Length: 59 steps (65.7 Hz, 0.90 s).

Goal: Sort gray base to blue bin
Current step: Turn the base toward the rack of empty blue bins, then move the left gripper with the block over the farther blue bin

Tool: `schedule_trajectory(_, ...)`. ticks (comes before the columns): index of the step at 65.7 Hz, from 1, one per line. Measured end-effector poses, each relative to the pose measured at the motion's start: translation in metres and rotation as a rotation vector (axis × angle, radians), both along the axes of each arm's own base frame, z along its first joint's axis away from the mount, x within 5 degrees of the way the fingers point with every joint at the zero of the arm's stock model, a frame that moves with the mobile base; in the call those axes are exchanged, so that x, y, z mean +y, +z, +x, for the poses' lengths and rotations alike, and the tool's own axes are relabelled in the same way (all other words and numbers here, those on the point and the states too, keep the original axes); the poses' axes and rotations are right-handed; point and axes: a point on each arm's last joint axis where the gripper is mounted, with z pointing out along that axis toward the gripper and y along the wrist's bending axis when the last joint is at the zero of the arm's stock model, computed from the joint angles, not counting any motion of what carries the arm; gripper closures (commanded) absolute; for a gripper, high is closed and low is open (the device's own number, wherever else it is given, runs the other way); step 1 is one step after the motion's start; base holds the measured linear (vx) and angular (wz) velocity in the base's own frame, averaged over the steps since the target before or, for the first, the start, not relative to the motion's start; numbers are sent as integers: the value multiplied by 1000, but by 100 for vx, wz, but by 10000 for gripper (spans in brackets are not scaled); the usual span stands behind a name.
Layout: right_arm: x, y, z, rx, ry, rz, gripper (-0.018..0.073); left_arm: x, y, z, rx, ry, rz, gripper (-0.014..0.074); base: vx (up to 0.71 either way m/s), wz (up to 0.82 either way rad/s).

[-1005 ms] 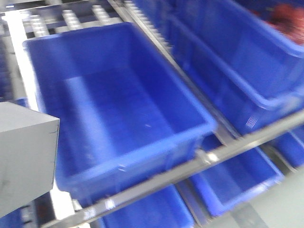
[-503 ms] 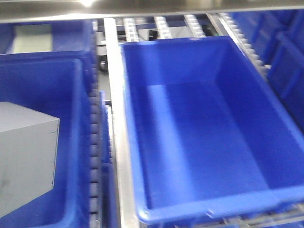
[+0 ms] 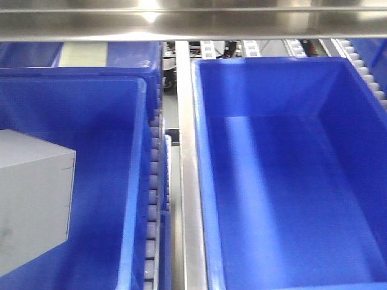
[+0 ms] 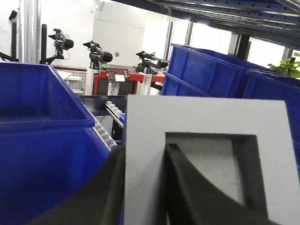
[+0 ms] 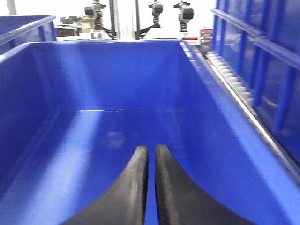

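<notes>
The gray base (image 3: 33, 199) is a matte gray block at the left edge of the front view, held above a blue bin (image 3: 109, 84) on the left. In the left wrist view the gray base (image 4: 206, 117) shows its square recess. My left gripper (image 4: 145, 147) is shut on one wall of it, one finger outside and one inside the recess. A second blue bin (image 3: 272, 63) lies to the right, with nothing in the part I see. My right gripper (image 5: 150, 147) is shut and holds nothing, above the floor of a blue bin (image 5: 117, 75).
A roller track (image 3: 156, 199) and a steel rail (image 3: 187, 181) run between the two bins. A steel shelf beam (image 3: 193, 21) crosses overhead at the back. More blue bins (image 4: 211, 70) stand stacked to the right in the left wrist view.
The front view has swung left: the right bin slid rightward in frame and straightened, and the left bin came into view under the gray base. The base keeps its place in frame.
</notes>
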Motion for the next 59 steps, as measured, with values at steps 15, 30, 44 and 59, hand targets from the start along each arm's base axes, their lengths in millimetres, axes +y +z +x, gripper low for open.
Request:
schedule_trajectory(15,0,0,0,0,0,0,564,0,0,0,0,0,0,592,4,14)
schedule_trajectory(30,0,0,0,0,0,0,564,0,0,0,0,0,0,592,1,5)
schedule_trajectory(44,0,0,0,0,0,0,564,0,0,0,0,0,0,592,0,0)
schedule_trajectory(59,0,0,0,0,0,0,564,0,0,0,0,0,0,592,0,0)
